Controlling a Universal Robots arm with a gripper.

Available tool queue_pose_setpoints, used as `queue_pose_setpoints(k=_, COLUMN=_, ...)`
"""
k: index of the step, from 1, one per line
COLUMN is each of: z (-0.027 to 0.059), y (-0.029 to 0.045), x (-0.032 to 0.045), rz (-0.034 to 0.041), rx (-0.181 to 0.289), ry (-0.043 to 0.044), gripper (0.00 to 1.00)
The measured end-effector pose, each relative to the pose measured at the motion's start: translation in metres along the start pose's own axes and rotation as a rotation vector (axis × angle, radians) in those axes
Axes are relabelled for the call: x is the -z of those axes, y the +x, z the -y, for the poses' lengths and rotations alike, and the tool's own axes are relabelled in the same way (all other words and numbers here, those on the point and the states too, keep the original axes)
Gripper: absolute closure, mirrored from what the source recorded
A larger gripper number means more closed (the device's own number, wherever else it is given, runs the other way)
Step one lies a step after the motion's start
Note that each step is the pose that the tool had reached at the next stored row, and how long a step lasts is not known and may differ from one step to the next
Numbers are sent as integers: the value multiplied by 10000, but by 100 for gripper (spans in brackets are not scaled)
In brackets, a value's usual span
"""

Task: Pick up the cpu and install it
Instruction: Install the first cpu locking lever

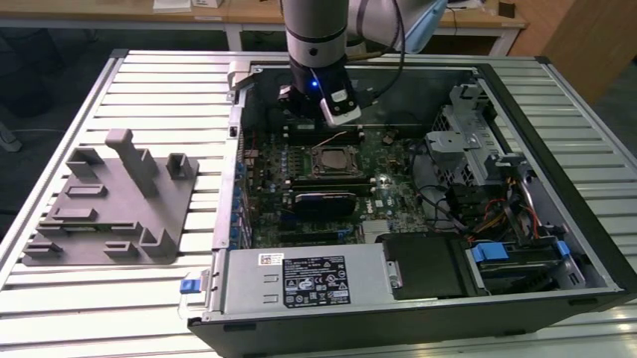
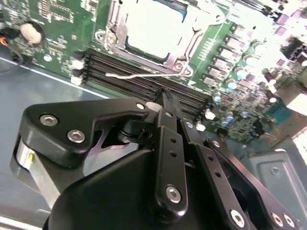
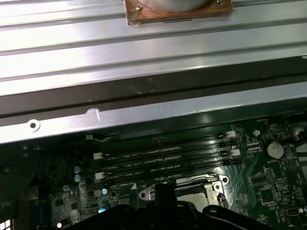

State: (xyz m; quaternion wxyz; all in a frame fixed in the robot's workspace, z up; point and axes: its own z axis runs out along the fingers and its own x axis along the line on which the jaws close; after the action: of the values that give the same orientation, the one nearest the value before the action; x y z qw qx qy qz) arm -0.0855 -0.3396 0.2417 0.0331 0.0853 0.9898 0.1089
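The cpu (image 1: 330,160) lies flat inside the motherboard socket in the open computer case; its silver top shows bright inside the metal socket frame in the second wrist view (image 2: 153,26). A thin wire lever (image 2: 139,75) runs along the socket's edge. My gripper (image 1: 301,119) hangs over the board just behind the socket, above the memory slots (image 2: 144,81). Its black fingers meet at the tips (image 2: 165,94) with nothing between them. The socket frame (image 3: 211,184) also shows in the first wrist view, close to the gripper's dark tip (image 3: 163,191).
A grey plastic fixture plate (image 1: 110,201) with upright posts lies on the slatted table at the exterior view's left. Inside the case are a black block (image 1: 324,201), the power supply (image 1: 309,280), a drive cage (image 1: 468,142) and cables (image 1: 488,209). The case wall (image 3: 144,115) rises behind the slots.
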Motion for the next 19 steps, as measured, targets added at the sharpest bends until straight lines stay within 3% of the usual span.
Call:
queue_pose_setpoints(k=10, z=14, y=3, x=-61, rz=504, rx=-646, ry=-25, gripper=89)
queue_pose_setpoints(k=19, z=35, y=2, x=-156, rz=743, rx=-1199, ry=-9, gripper=89)
